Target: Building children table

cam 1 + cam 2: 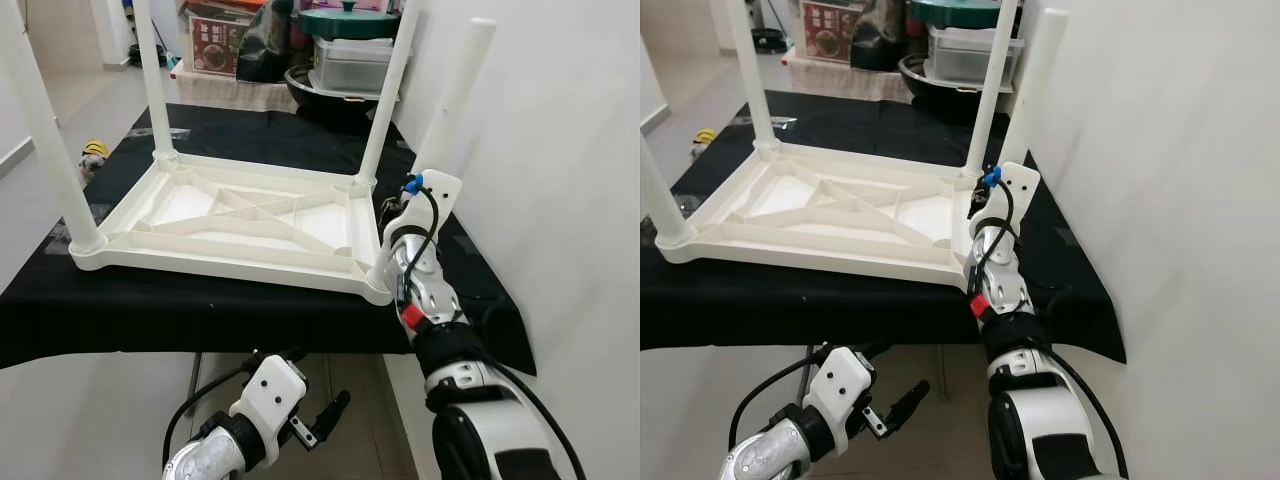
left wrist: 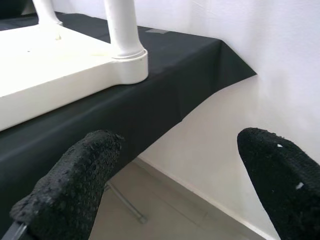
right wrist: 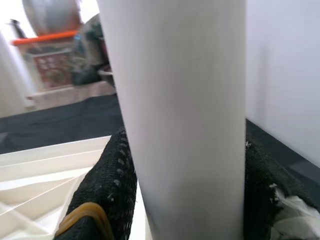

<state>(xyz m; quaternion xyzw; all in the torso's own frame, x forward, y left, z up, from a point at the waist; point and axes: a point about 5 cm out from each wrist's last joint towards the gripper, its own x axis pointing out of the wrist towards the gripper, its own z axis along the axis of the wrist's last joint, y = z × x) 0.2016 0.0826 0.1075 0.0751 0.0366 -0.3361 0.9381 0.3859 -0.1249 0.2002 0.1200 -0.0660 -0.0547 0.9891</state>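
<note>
Table (image 1: 240, 215) lies upside down on the worktop (image 1: 150, 300); right hand (image 3: 185, 200) grasps the fourth leg (image 1: 452, 95), which likely needs pressing into its corner socket.

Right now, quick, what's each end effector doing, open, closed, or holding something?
Left end effector: open, empty, below the table edge.
Right end effector: closed on the white table leg at the near right corner.

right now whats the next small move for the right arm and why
Probably press the white leg straight down into the near right corner socket of the upturned tabletop. The right gripper has its jaws shut on it, the other three legs already stand upright, and the left gripper hangs open below.
</note>
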